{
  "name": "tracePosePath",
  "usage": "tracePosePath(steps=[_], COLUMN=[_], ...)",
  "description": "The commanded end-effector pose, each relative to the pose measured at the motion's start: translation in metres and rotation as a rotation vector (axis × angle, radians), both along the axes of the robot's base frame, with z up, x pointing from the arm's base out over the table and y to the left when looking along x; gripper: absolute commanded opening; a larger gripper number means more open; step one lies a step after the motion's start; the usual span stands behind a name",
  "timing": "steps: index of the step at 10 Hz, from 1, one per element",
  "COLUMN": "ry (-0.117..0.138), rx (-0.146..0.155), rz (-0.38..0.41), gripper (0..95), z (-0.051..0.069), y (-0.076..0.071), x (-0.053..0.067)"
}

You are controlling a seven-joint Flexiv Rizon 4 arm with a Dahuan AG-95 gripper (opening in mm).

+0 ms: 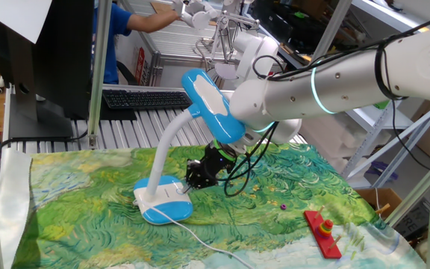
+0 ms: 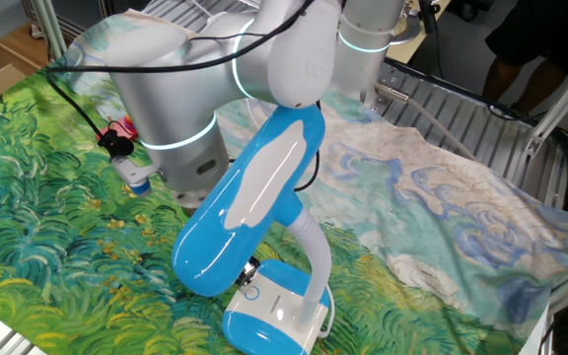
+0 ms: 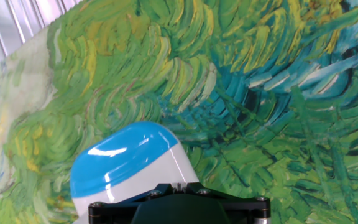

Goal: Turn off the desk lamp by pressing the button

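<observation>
The desk lamp stands on the painted cloth: its blue and white base, white gooseneck and oblong blue head. My gripper reaches down under the head, with its tips on or just above the base's white top plate. In the other fixed view the head hides most of the gripper. The button shows there as a small round mark right by the tips. In the hand view the base shows at the bottom, left of centre. The fingertips meet with no gap over its white part.
The lamp's white cable trails toward the front edge. A red toy block lies at the front right and a small purple bit lies near it. A keyboard and a monitor stand behind the table. The arm's elbow looms over the cloth.
</observation>
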State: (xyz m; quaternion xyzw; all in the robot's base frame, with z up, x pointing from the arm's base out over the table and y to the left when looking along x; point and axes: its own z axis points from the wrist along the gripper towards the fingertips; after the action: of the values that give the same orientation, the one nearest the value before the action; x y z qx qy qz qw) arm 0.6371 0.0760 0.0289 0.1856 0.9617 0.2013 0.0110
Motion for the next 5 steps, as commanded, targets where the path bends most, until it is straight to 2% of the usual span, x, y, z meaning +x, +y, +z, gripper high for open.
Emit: tracePosePath(steps=[1,5], ry=[0.001,0.002], rx=[0.008,0.005], rz=[0.002,-0.002], gripper=[0.0,0.0], z=[-0.0210,-0.0206], y=[0.0072,0.0076], x=[-0.0014,-0.0006])
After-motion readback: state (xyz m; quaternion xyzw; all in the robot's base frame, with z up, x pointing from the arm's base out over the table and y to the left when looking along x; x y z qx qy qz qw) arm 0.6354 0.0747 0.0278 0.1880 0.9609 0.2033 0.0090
